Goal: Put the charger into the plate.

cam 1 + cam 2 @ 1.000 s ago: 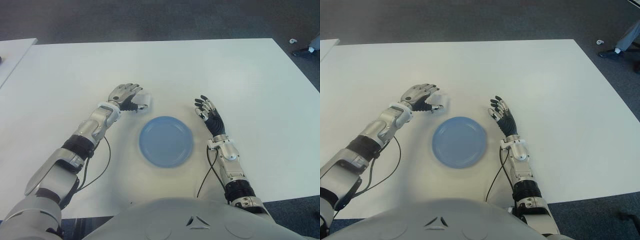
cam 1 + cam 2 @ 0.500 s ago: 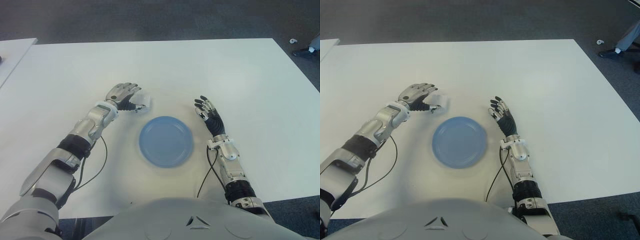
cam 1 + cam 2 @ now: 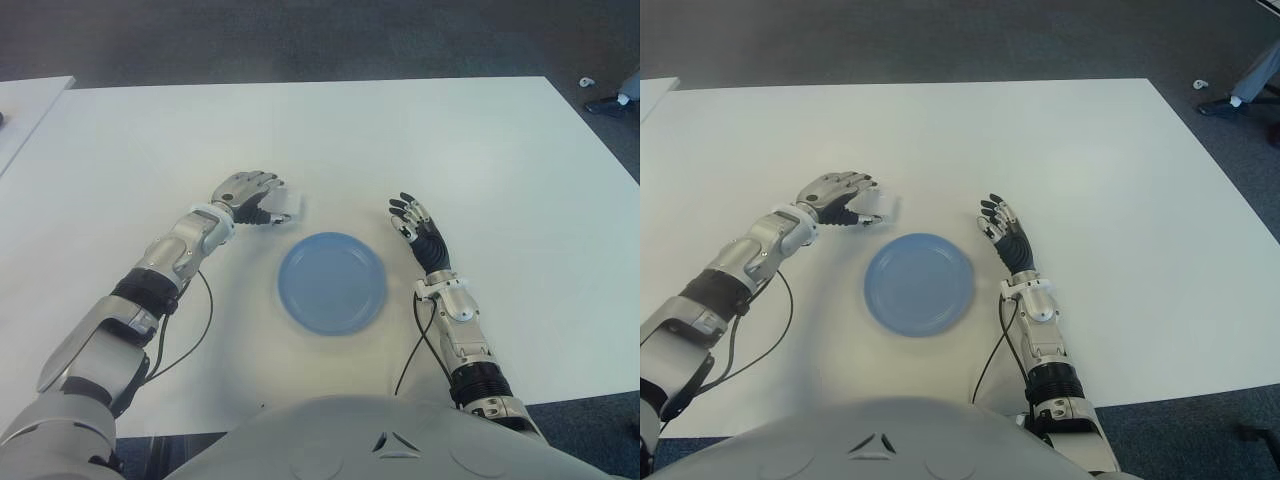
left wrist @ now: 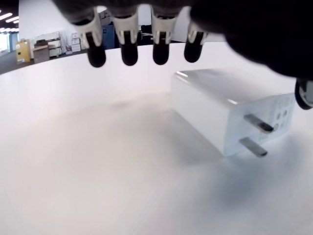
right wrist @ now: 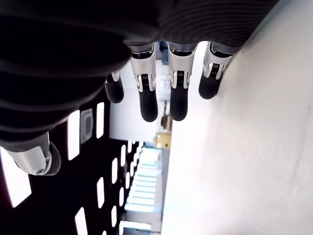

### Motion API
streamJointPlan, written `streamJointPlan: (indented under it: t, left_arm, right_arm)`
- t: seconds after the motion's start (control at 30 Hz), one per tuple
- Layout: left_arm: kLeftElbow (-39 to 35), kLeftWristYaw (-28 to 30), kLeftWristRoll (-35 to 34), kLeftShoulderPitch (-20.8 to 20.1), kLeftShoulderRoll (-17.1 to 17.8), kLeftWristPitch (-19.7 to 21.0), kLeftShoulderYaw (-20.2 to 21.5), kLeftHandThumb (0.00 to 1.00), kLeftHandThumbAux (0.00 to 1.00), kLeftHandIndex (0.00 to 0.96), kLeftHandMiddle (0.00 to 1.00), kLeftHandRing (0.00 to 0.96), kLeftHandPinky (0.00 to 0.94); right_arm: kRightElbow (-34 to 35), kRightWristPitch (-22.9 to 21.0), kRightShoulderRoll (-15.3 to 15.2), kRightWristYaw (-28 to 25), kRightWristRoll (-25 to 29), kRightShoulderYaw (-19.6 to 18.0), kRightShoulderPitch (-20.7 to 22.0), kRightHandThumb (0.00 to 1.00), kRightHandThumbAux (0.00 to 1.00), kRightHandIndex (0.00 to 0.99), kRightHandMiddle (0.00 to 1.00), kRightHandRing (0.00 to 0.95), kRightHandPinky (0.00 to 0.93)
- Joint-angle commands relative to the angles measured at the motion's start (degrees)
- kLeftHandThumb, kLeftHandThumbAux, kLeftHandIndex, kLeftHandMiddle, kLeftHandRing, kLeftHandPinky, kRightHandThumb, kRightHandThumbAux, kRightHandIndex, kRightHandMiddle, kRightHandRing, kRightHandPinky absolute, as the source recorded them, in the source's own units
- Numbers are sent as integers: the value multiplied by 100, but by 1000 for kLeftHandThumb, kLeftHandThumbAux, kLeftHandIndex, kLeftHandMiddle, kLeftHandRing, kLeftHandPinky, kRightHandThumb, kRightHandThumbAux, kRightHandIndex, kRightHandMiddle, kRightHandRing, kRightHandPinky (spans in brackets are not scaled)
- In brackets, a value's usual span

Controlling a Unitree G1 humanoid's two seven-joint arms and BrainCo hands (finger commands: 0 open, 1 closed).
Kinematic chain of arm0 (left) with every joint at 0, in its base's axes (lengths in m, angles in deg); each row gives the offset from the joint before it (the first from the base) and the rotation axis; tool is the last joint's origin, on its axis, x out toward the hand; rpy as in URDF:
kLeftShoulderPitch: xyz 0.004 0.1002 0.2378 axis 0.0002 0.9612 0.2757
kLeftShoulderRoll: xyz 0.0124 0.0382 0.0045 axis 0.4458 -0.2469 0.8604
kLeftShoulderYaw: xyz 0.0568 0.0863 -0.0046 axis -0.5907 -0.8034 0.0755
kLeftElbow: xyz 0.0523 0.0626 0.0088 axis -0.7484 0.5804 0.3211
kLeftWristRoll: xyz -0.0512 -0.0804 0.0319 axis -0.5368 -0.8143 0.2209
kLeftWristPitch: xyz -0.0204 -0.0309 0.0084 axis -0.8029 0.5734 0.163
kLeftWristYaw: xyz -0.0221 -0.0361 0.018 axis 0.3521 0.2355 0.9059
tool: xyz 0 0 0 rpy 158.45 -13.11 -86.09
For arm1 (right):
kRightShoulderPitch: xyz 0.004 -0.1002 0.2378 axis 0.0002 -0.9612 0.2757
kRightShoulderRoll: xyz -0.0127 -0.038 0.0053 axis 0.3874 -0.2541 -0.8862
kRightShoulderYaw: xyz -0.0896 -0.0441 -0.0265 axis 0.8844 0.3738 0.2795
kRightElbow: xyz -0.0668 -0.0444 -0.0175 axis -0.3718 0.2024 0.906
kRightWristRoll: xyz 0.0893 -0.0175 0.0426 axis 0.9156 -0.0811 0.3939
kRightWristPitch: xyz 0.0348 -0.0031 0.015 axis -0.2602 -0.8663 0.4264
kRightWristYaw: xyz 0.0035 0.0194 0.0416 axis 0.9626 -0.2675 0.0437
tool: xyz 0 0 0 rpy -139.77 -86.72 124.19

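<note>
The white charger (image 4: pixel 230 115) lies on the white counter (image 3: pixel 480 140), its two prongs pointing sideways, just beyond the far-left rim of the blue plate (image 3: pixel 332 283) and not in it. The left hand (image 3: pixel 245 192) arches over the charger, its fingers (image 4: pixel 128 51) hanging spread above and beside it; the thumb tip seems to sit at the charger's pronged end, though I cannot tell if it touches. Nothing is gripped or lifted. The right hand (image 3: pixel 415 222) shows just right of the plate, palm edge toward the counter, fingers (image 5: pixel 148 100) relaxed, slightly apart and holding nothing.
</note>
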Motion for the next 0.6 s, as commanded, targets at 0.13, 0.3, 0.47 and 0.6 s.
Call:
streamJointPlan:
  t: [0.13,0.3,0.47,0.6]
  left_arm:
    - [134,64,-125,17,0,-54,115,138,227,0,0,0,0]
    - [14,88,-129,44,40,-33,189,138,229,0,0,0,0]
    - [-250,209,-154,92,92,70,314,136,231,0,0,0,0]
    - [-532,285,-213,175,44,321,472,139,229,0,0,0,0]
  right_arm:
    - [-142,-301,10,-15,-62,56,-223,0,447,101,196,167,122]
    - [-147,-283,22,-15,-55,57,-230,0,444,103,199,171,130]
    - [-136,-284,24,-12,-56,59,-235,0,443,103,201,174,132]
    - [-119,-307,3,-31,-49,54,-231,0,442,99,199,174,134]
